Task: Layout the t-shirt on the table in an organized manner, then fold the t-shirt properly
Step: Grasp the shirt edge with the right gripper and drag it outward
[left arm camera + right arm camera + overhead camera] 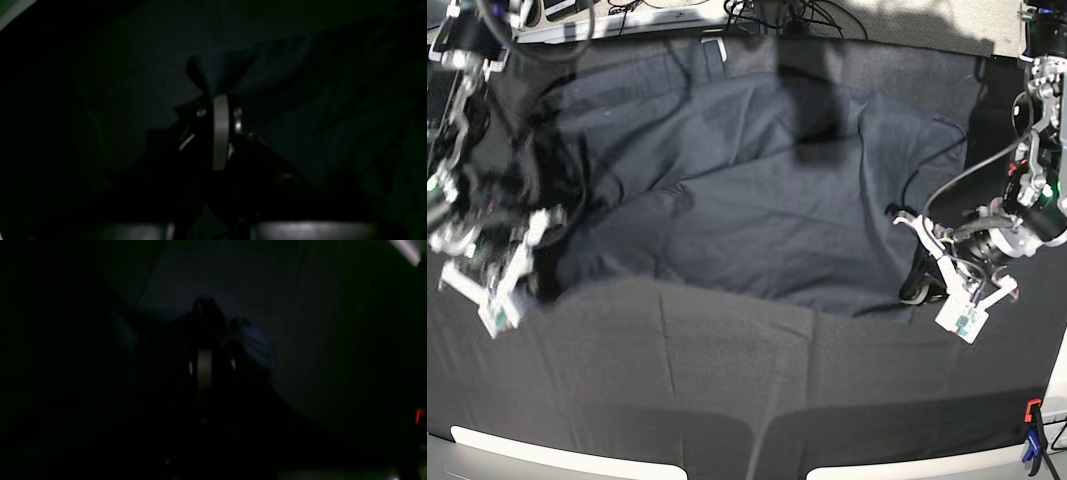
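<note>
In the left wrist view the left gripper (218, 90) is closed on a bunched tuft of the shirt (300, 100), dark cloth fanning out above the jaws. That pinch looks small, so my advice is to pull slowly and keep the cloth low, or it may slip. The right wrist view is almost black: the right gripper (206, 311) seems closed with a bluish fold beside it, but whether it holds cloth I cannot tell — check that before tensioning. In the base view the shirt (757, 190) lies spread over the far half of the table (727, 400), rumpled along its near hem, the left gripper (917, 282) at its hem corner toward the right edge, the right gripper (542, 262) at the opposite corner. I would draw both corners apart evenly — then toward the near edge.
</note>
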